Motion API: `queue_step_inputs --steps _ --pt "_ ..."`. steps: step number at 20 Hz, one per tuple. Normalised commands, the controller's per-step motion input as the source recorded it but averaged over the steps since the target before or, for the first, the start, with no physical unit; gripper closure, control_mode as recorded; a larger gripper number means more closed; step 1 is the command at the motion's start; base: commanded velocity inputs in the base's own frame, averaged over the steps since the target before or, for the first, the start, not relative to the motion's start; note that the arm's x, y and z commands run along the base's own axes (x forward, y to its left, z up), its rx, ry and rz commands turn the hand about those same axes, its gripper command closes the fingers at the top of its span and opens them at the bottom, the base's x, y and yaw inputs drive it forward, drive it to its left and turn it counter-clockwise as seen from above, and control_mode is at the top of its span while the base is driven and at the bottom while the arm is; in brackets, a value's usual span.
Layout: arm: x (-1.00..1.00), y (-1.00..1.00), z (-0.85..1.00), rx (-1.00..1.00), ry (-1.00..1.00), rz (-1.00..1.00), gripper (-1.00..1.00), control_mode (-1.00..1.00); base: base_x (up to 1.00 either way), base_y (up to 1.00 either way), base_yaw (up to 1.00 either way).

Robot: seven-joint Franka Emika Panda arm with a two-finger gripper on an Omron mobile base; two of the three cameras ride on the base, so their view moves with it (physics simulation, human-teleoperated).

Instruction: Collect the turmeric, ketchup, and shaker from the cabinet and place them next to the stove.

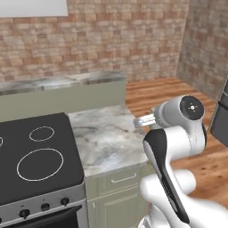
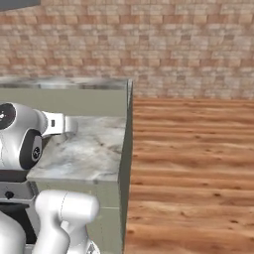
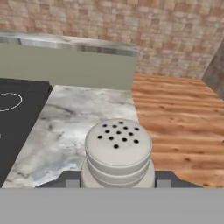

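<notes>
Grey-veined marble counter (image 1: 104, 138) sits beside the black stove (image 1: 35, 156).

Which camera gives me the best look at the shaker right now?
The hand view: the shaker sits close up between the gripper's finger tips, its holed top clear, above the marble counter. In both base views the arm's own body blocks it, so neither helps.

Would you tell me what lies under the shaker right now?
Marble counter beside the stove lies below the shaker; the spot beneath its base is hidden, so contact is unclear.
</notes>
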Motion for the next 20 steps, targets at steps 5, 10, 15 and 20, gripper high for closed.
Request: queue_step_inputs --steps 5,10,15,20 --pt "0.00 0.00 0.00 0.00 0.00 0.00 1.00 1.00 0.52 0.30 0.26" --pt "0.00 0.00 0.00 0.00 0.00 0.00 1.00 1.00 0.39 0.11 0.24" --pt "0.27 0.01 -0.26 -0.01 0.01 0.09 1.00 -1.00 0.26 0.04 0.06" --pt "0.79 0.00 -0.88 0.00 0.02 0.45 1.00 -1.00 0.00 0.00 0.00"
